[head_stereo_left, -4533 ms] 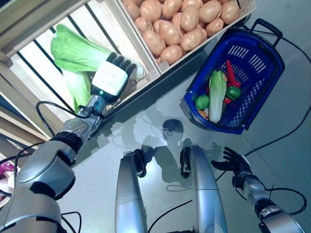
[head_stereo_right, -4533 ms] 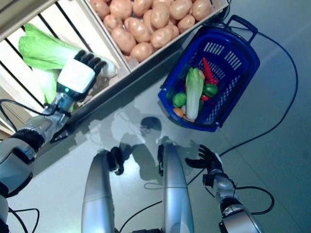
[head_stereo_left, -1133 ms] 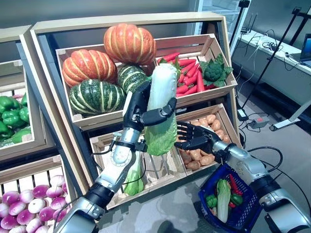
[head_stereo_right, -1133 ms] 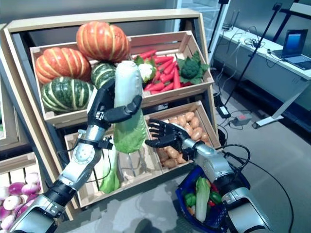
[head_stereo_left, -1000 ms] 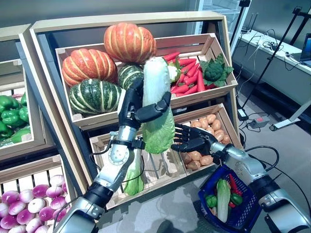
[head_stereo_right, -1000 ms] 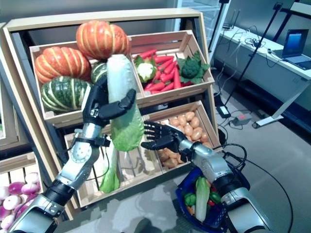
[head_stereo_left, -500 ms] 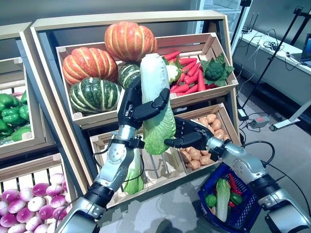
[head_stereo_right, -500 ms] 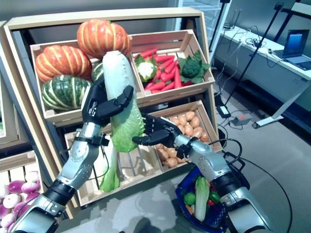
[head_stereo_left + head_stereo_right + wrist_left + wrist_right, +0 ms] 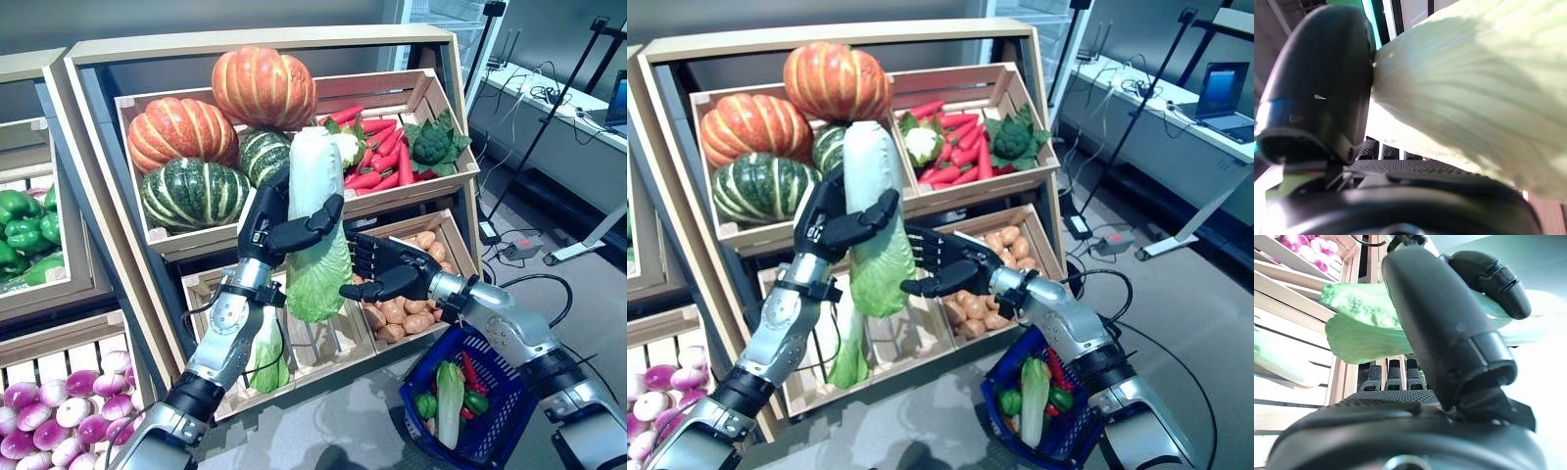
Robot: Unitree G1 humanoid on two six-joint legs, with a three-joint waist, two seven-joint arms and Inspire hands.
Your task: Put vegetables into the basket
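My left hand (image 9: 277,221) is shut on a long pale-green napa cabbage (image 9: 315,227) and holds it upright in front of the wooden stand, white stalk up and leafy end down. In the left wrist view the cabbage (image 9: 1474,93) lies against the thumb (image 9: 1327,93). My right hand (image 9: 389,270) is open, with fingers spread right beside the cabbage's leafy end; the leaves (image 9: 1359,328) show past its thumb (image 9: 1449,333). The blue basket (image 9: 505,411) stands on the floor at the lower right. It holds another napa cabbage (image 9: 449,399), a green pepper (image 9: 425,405) and a red chilli (image 9: 467,374).
The wooden stand (image 9: 98,49) with its crates rises straight ahead, behind both hands. A second stand (image 9: 39,294) is on the left. A desk with white legs (image 9: 549,108) stands at the back right. Grey floor (image 9: 372,431) lies before the stand.
The camera has risen from the floor to the stand. My left hand has lifted the cabbage out of its crate. My right hand came up from low down to the leafy end.
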